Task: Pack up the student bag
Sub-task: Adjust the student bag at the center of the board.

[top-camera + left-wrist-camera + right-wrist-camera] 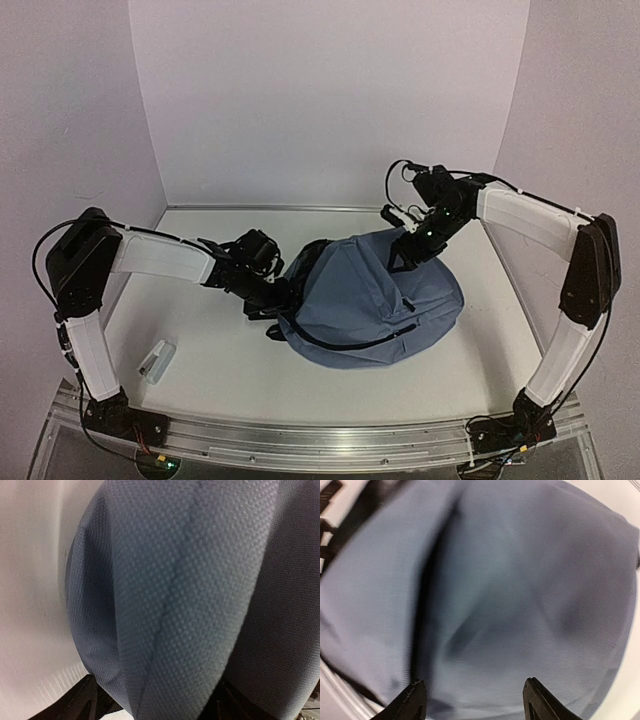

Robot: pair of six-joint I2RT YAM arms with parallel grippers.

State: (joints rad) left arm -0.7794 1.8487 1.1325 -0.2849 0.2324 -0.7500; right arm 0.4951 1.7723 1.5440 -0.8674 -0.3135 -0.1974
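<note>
The student bag [375, 295], a soft slate-blue backpack with a curved black zip, lies in the middle of the table. Black straps [268, 318] stick out at its left edge. My left gripper [272, 296] is at the bag's left edge. In the left wrist view a fold of the bag [185, 595] fills the frame and bulges between the spread black fingers [80, 702]. My right gripper [405, 256] is at the bag's far right top. In the right wrist view its fingers [412, 702] stand wide apart just over the bag fabric [510, 590], holding nothing.
A small white object [157, 360] lies on the white table [220, 380] near the left arm's base. Pale walls close off the back and both sides. A metal rail [320, 435] runs along the near edge.
</note>
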